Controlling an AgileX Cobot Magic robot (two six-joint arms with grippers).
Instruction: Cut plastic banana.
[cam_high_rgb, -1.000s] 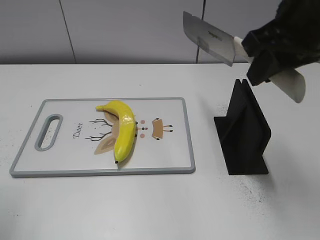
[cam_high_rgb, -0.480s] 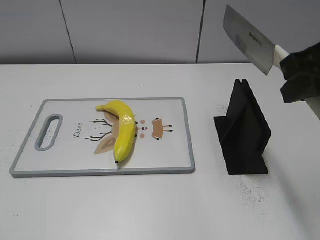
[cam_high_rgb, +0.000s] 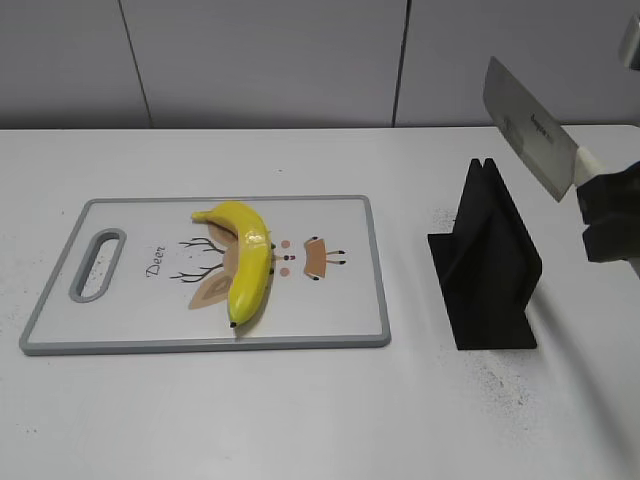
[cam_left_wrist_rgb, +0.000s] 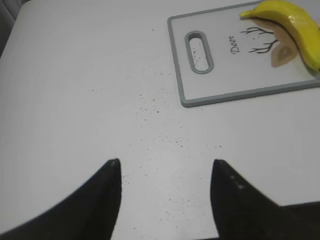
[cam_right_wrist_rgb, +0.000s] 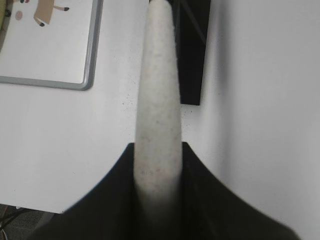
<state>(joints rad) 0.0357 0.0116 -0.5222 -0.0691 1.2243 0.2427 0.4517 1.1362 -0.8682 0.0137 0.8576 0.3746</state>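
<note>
The plastic banana is glossy yellow and lies whole on the white cutting board. It also shows in the left wrist view at the top right. My right gripper is at the right edge of the exterior view, shut on the pale handle of a cleaver. The cleaver's steel blade is held in the air above and right of the black knife stand. My left gripper is open and empty over bare table, left of the board; it is outside the exterior view.
The cutting board has a grey rim, a handle slot at its left end and a deer drawing. The black knife stand stands upright on the white table to the right of the board. A grey wall runs behind.
My right gripper has carried the cleaver to the right and downward, from high above the stand towards the right edge. The banana and board have not moved.
</note>
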